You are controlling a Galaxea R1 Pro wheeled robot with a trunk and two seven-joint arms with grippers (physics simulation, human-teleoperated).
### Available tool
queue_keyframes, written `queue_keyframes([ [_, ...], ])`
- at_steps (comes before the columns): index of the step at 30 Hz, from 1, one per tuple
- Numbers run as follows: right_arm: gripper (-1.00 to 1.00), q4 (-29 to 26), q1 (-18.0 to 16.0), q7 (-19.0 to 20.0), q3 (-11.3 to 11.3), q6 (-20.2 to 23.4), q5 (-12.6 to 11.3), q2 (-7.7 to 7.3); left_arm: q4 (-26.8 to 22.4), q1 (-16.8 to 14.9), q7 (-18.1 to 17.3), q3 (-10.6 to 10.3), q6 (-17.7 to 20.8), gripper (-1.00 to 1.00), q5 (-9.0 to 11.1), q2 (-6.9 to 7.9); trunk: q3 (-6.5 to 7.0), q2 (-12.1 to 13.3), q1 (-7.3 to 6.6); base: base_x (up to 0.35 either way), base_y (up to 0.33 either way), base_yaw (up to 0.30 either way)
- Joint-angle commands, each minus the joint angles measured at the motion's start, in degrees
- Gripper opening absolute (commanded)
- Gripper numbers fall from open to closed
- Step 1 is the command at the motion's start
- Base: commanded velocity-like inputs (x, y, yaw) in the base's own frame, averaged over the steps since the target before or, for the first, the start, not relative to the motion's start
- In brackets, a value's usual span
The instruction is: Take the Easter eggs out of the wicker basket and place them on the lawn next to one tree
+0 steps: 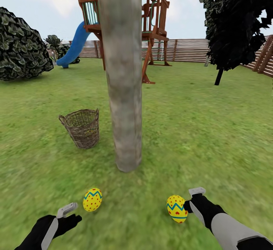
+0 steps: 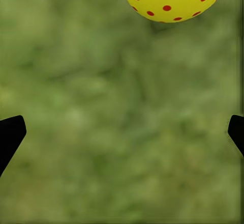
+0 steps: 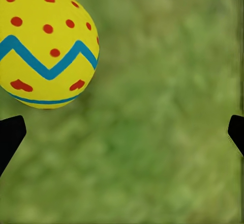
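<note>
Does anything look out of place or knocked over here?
Nothing is spilled or damaged. The wicker basket stands upright on the lawn. Two Easter eggs lie on the grass near the tree, each beside an open hand.

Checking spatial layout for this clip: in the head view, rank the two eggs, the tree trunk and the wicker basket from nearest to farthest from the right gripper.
From the right gripper:
1. right egg, just beside it
2. left egg, near the left gripper
3. tree trunk, ahead, centre
4. wicker basket, beyond, left of the trunk

Black grippers (grey-tipped) on grey-white forearms (image 1: 235, 229).
</note>
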Motion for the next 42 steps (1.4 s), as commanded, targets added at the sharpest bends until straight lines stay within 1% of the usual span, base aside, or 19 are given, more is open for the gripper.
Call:
queue_keyframes([
  [1, 1.00, -0.09, 0.00, -0.34, 0.38, 0.31, -0.54, -0.17, -0.01, -0.02, -0.19, 0.18, 0.32, 1.00, 0.03, -0.04, 0.18, 0.00, -0.04, 0.000, 0.000, 0.000],
  [6, 1.00, -0.15, 0.00, -0.22, 0.25, 0.83, -0.80, -0.47, 0.04, -0.02, -0.19, 0.18, 0.32, 1.00, 0.04, -0.02, 1.28, 0.06, -0.16, -0.178, 0.000, 0.000],
  [26, 1.00, -0.14, 0.00, -0.42, 0.31, 0.74, -0.65, -0.51, 0.04, -0.02, -0.19, 0.18, 0.36, 1.00, 0.04, 0.03, 5.71, 0.33, -0.68, -0.333, 0.000, 0.000],
  [42, 1.00, -0.04, 0.00, -0.55, 0.36, 0.63, -0.56, -0.46, 0.03, -0.02, -0.23, 0.18, 0.32, 1.00, 0.04, 0.02, 9.26, 0.54, -1.09, -0.026, 0.000, 0.001],
])
